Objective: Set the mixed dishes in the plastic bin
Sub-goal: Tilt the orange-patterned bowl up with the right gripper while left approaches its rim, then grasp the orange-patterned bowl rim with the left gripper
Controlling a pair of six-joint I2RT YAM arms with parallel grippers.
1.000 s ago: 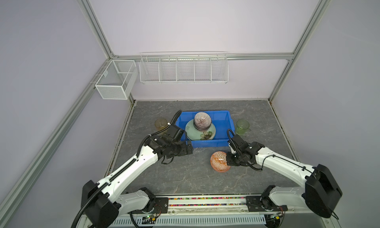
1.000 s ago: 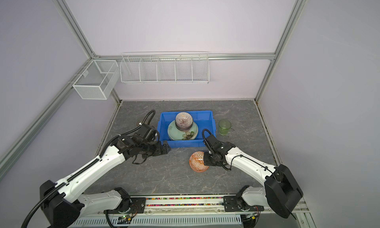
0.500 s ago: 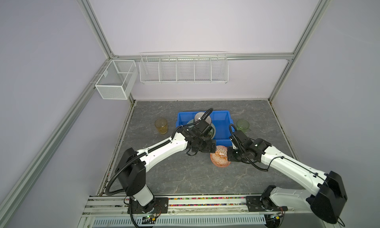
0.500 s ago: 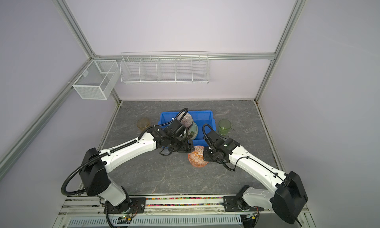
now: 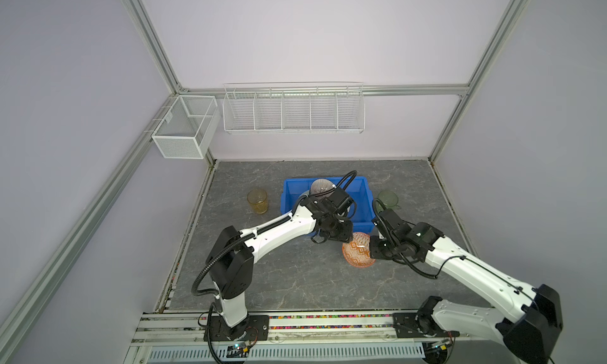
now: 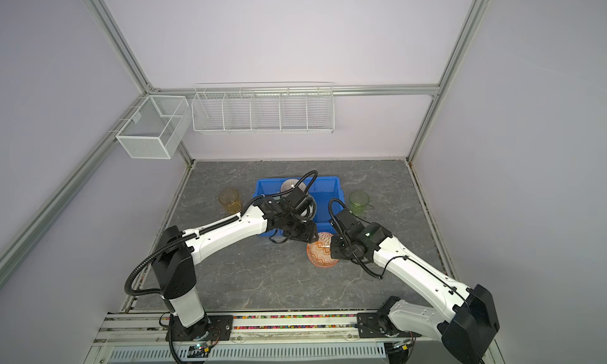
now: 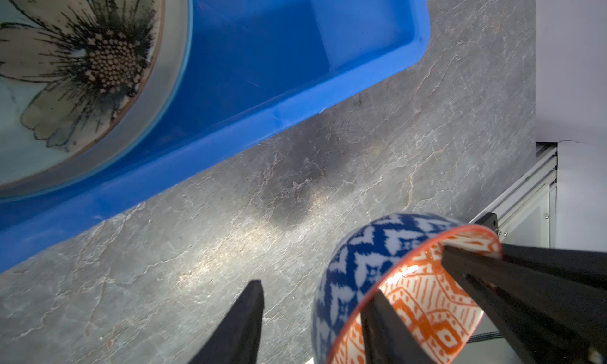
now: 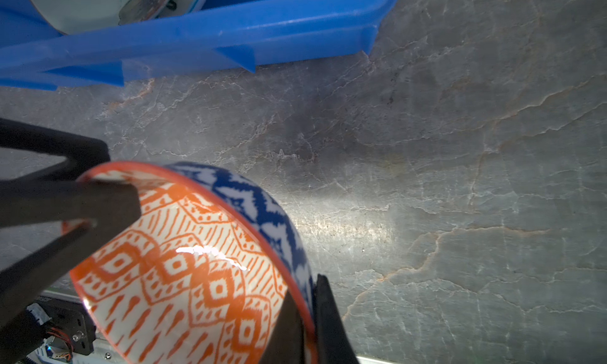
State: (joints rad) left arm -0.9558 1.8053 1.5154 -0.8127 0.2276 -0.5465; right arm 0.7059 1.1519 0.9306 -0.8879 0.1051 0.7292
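While a plate (image 7: 82,66) and a bowl (image 5: 322,185) sit in the blue bin (image 5: 363,208) mid-frame, the right gripper (image 8: 305,286) pinches the orange bowl (image 5: 358,254) below it, the left gripper (image 7: 317,288) half wide around its rim. An amber cup (image 5: 257,200) and a green cup (image 5: 387,199) wait outside.

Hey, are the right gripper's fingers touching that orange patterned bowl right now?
Touching. The right wrist view shows the fingers of the right gripper pinching the rim of the orange patterned bowl, one inside, one outside, with no gap.
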